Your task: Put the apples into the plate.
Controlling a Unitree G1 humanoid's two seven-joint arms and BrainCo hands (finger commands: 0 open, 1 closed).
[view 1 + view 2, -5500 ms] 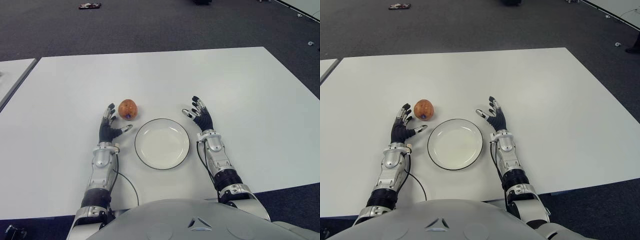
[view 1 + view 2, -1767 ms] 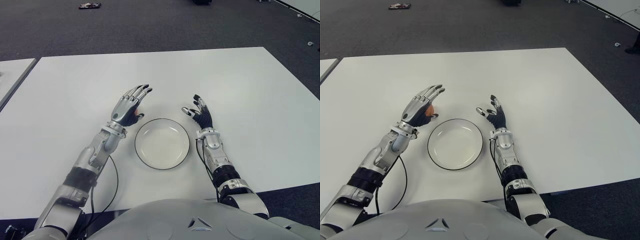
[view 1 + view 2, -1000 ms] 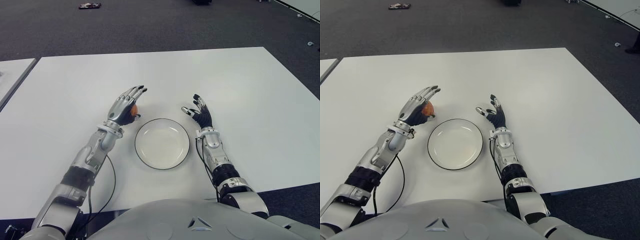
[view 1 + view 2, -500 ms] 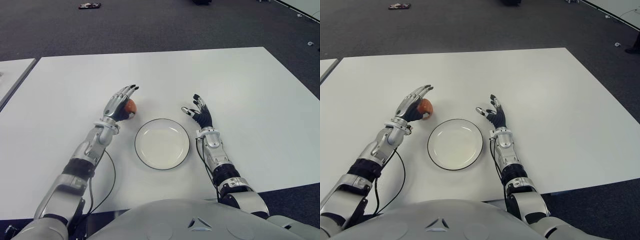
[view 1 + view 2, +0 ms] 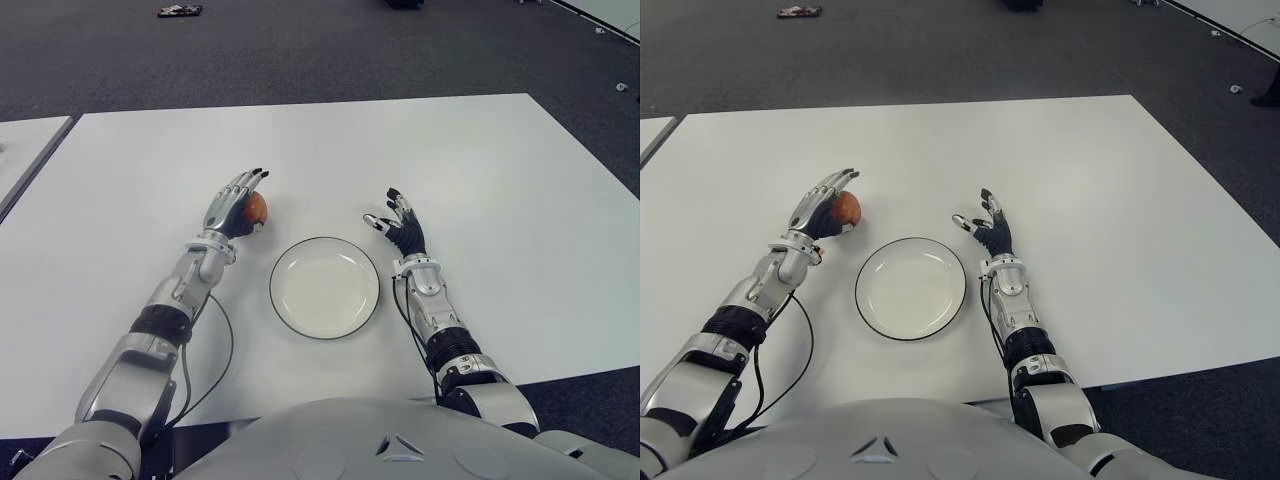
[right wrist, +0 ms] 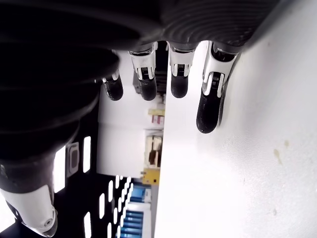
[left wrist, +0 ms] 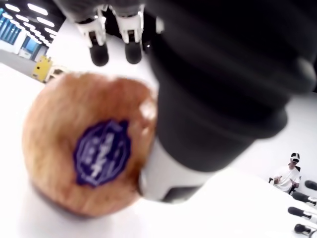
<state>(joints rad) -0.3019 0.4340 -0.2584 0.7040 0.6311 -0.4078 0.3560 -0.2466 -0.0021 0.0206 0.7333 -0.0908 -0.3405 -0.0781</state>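
Table (image 5: 500, 180): fills mid-frame.
Plate (image 5: 324, 287): on table, centre, low.
Apple (image 5: 256, 208): on table, upper left of plate.
Left hand (image 5: 232, 210): against apple's left.
Right hand (image 5: 402, 229): upper right of plate.

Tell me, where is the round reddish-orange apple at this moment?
The round reddish-orange apple sits on the white table, left of and just beyond the white black-rimmed plate, against the palm of the left hand.

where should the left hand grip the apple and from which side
Around its round middle, coming from the side away from the plate. The apple sits on the table with the left hand already there, fingers reaching out past it.
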